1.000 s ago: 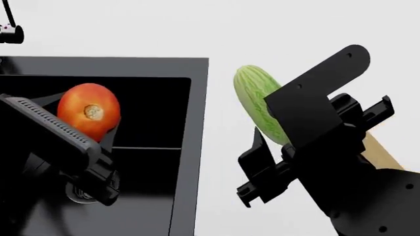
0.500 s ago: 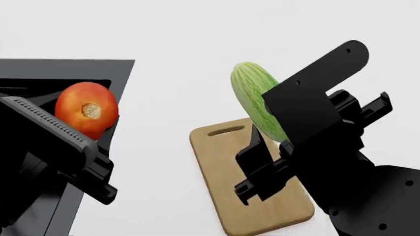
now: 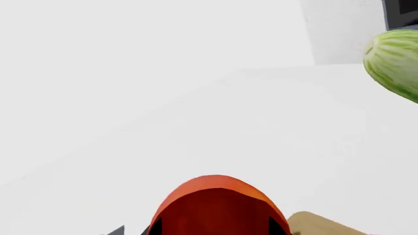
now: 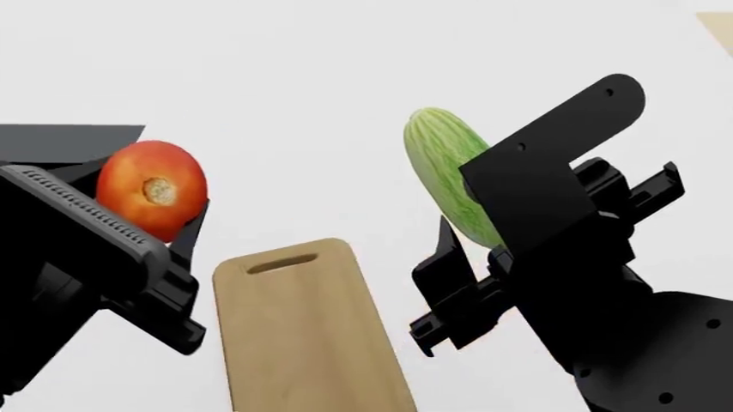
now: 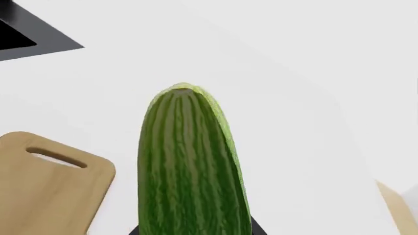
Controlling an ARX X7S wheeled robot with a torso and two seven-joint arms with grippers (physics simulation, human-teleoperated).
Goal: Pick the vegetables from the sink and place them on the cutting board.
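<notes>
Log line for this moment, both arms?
left tool: holds tomato | right tool: holds cucumber | cutting board: bare, between arms

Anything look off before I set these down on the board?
Nothing stands out. The tomato sits in the left gripper, the cucumber in the right gripper, both held above the counter. The cutting board lies flat and bare between them.
</notes>
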